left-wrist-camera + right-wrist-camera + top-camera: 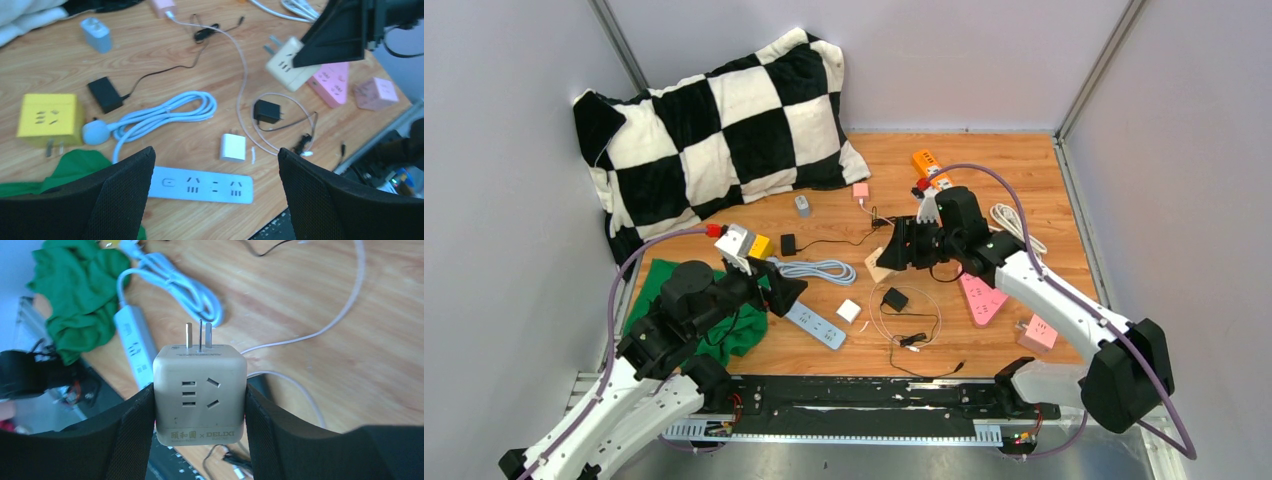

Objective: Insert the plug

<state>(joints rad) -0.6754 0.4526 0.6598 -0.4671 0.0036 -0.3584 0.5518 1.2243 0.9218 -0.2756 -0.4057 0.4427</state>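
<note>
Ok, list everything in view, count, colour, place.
Checkered fabric pillow: one, black and white, back left.
Crumpled cloth: one, green, near left.
Long power strip: one, pale blue, near centre.
Coiled cable: one, pale blue, centre.
Yellow cube socket, pink cube socket: one each, left, near right.
Pink power strip, orange power strip: one each, right, back.
Corded adapters: two, black, centre.
White charger, pink charger, grey charger: one each, centre to back.
Cable bundle: one, white, right.
Beige cube socket: one, beige, centre.
Right gripper: one, black, gripping it.
Left gripper: one, black, open.

Your right gripper [199,407] squeezes the tan plug cube [200,385] between its jaws, prongs pointing away. Beyond the jaws lie a pale blue power strip [132,342] and a green cloth [75,295].
</note>
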